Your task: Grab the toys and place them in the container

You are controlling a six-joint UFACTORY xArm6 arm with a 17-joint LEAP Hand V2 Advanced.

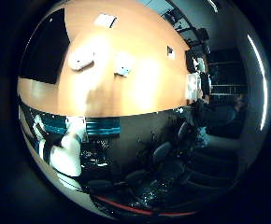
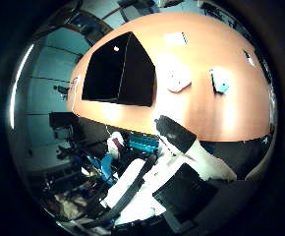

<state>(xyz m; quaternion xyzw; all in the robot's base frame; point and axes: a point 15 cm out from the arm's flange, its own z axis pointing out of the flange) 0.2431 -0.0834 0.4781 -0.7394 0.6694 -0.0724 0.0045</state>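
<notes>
Two small toys lie on the orange surface (image 2: pixel 231 113), well away from the palm: a white rounded toy (image 2: pixel 178 80) just right of centre in the upper half of the thumb-side frame, and a white-and-blue toy (image 2: pixel 220 81) near it to the right. The black container (image 2: pixel 119 70) stands on the same surface at upper left of that frame, open side toward us, apart from both toys. A few flat white patches also show on the surface; we cannot tell what they are.

Our hand (image 2: pixel 182 162) fills the lower right of the thumb-side frame, and its fingers look fairly straight and loose, holding nothing. It sits off the near edge of the surface, so we judge the step in hand to be the reach toward a first toy, with nothing yet in the container as far as we can see into its dark interior.

To do this well, we would pick the white rounded toy first, since it lies closer to the container, bring the palm over it until it fills the view, keep the fingers spread on the way down, and close only once they straddle it. The neighbouring toy is close enough to be knocked.
</notes>
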